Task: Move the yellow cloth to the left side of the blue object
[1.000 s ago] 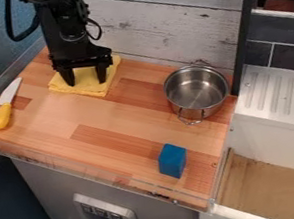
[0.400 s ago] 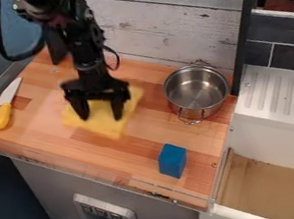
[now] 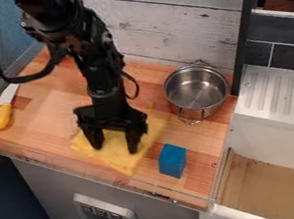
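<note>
Hanging over the wooden surface [image 3: 42, 111], the black tool [image 3: 114, 142] has its two fingers wide apart, with their tips down at the yellow cloth [image 3: 117, 156]. From where I stand, the cloth is near the blue block [image 3: 173, 160], on its left side. A shiny pot [image 3: 196, 88] sits behind the block, and a knife [image 3: 1, 115] lies far left.

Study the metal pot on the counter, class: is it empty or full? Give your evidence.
Empty. The metal pot has no lid, and its bare, shiny bottom shows inside.
</note>
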Motion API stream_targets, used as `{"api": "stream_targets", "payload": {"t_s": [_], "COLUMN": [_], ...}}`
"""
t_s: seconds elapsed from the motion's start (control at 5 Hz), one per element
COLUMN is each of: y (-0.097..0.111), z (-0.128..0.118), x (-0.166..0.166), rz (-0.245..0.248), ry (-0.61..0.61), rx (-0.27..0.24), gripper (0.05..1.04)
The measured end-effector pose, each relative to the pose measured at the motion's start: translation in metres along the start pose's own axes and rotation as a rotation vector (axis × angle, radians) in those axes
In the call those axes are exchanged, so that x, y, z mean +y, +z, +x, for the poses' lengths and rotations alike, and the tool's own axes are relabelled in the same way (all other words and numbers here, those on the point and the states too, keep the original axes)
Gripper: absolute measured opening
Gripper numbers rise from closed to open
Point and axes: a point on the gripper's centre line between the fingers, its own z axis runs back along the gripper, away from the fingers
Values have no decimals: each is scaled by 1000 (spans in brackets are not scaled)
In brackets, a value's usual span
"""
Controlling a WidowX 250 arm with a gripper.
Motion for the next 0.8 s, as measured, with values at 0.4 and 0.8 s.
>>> {"api": "stream_targets", "payload": {"t_s": [0.4,0.8], "y": [16,58], "z": [-11,-1], "x": [-15,-13], "rz": [-20,-18], "ry": [-49,-44], "rx": [-24,-118], "gripper": [1000,1000]}}
